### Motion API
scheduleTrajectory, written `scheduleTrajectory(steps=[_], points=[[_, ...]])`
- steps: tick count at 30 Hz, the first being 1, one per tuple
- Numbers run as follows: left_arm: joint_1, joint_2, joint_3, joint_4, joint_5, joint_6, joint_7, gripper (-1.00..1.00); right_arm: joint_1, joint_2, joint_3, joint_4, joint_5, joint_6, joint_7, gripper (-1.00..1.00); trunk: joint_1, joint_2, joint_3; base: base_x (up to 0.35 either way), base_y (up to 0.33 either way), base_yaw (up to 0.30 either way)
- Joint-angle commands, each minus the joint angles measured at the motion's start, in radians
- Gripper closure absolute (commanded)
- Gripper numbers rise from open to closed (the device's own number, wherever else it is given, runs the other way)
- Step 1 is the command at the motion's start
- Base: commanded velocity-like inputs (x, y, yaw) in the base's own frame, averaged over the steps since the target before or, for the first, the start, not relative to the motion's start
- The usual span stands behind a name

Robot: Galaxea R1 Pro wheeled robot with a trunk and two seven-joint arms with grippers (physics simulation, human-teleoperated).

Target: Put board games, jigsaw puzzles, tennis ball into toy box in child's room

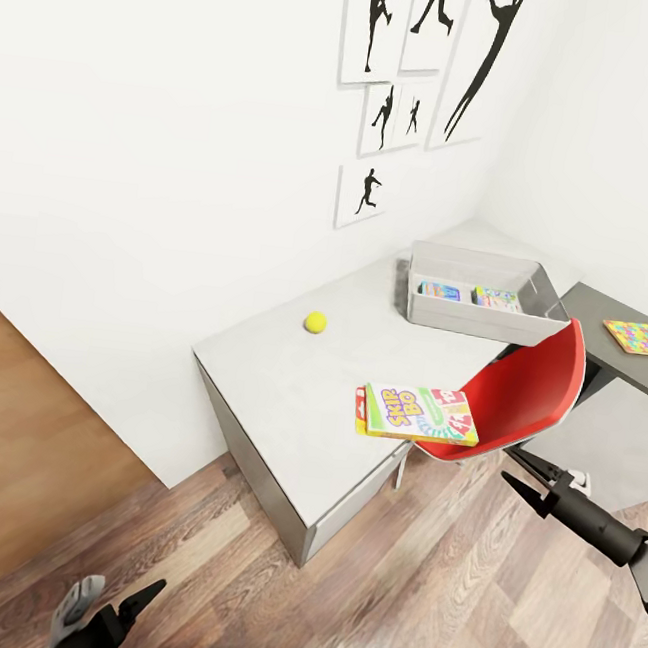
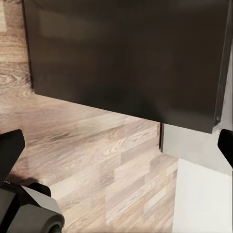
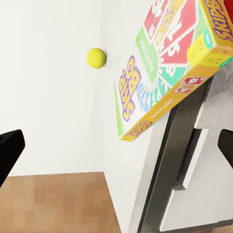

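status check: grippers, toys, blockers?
Left gripper and right gripper open, empty. Skip-Bo box overhangs table edge; tennis ball loose. Red chair fronts toy box.

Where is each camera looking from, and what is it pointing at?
Head view: from up high, looking down at the table, toy box and red chair; both grippers show, left gripper and right gripper.
Left wrist view: low down, aimed at the wood floor and a dark panel; fingertips at the edges.
Right wrist view: aimed at the Skip-Bo box and tennis ball.
Head and right wrist views share the Skip-Bo box and ball.
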Motion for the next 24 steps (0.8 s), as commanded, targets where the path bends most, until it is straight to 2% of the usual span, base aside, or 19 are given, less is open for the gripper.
scheduleTrajectory(steps=[1,16,24], points=[[0.000,0.000,0.001,-0.001,0.006,0.007,0.000,-1.00,-0.001,0.000,-0.002,0.000,-0.001,0.007,0.002,-1.00,0.001,-0.002,-0.001,0.000,0.000,0.000],[-0.001,0.000,0.000,-0.022,0.009,0.062,-0.002,-1.00,-0.004,-0.002,-0.002,-0.001,-0.001,0.011,-0.003,-1.00,0.001,-0.002,-0.001,0.000,0.000,0.000],[-0.001,-0.001,-0.001,-0.029,0.009,0.072,-0.002,-1.00,-0.004,-0.003,-0.002,-0.001,-0.001,0.012,-0.005,-1.00,0.031,-0.058,-0.026,0.000,0.000,0.000]])
